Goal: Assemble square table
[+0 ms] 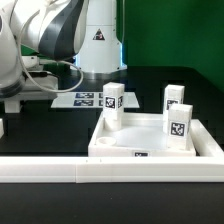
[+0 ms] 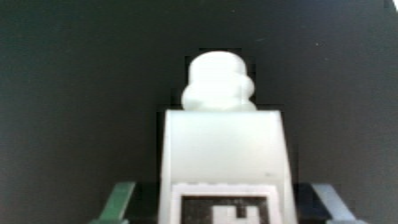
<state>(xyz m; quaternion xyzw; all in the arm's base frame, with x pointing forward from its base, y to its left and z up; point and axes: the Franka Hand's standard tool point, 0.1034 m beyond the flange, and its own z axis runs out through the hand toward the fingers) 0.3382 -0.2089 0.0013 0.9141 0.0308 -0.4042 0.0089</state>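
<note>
Black tabletop (image 1: 60, 125) carries the square table (image 1: 155, 150) near the white border wall (image 1: 110, 172). Gripper (image 2: 217, 205) fingers (image 2: 118, 202) flank a tagged leg (image 2: 222, 150); whether they are pinching it I cannot tell.

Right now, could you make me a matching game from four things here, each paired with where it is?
Things:
1. square table slab
2. marker board
3. leg in the wrist view
4. long white border wall

Places:
a. flat on the black table, near the robot's base
b. running along the front of the exterior view
c. carrying an upright leg on the exterior view's right
d. flanked by the gripper

Pairs: 1-c, 2-a, 3-d, 4-b
</note>
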